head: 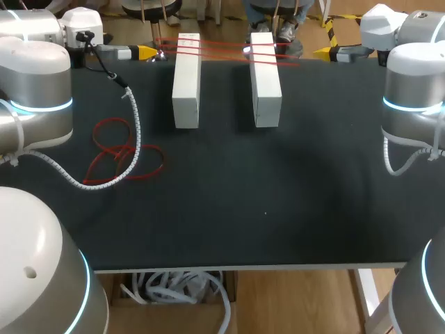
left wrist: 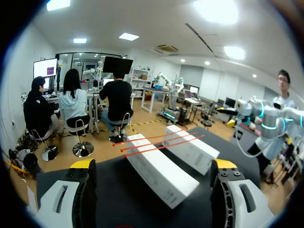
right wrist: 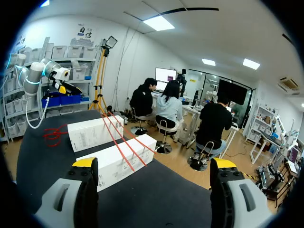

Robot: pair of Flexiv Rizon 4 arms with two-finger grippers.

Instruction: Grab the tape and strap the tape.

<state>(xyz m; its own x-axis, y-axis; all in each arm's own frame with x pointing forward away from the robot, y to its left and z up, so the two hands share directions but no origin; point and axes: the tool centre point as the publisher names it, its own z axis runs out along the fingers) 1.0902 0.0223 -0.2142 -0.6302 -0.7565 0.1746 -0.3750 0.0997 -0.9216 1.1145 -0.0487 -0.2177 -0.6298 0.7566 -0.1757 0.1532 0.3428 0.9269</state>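
1. Your left gripper (head: 144,51) sits at the far left edge of the table (head: 243,209), pointing in towards the middle. In its wrist view the two yellow-tipped fingers (left wrist: 83,164) stand wide apart with nothing held between them.
2. Your right gripper (head: 325,51) mirrors it at the far right edge, also pointing inward. Its fingers (right wrist: 86,162) are likewise spread and hold nothing.
3. Two white blocks lie side by side on the far half of the table, running front to back. The left block (head: 186,80) and the right block (head: 265,76) are well apart, with bare tabletop between them.
4. Red tape strands (head: 222,49) are stretched across the far ends of both blocks, bridging the gap. You can count about three lines, slightly fanned out. Whether they are separate bands or one wound length cannot be told from these views.
5. A loose tangle of red tape (head: 122,149) lies flat on the table's left side, nearer than the left block and well apart from both grippers.
6. A cable in white spiral wrap (head: 133,118) hangs from the left arm (head: 35,90) and passes over that tangle.
7. Neither gripper touches the tape or the blocks.
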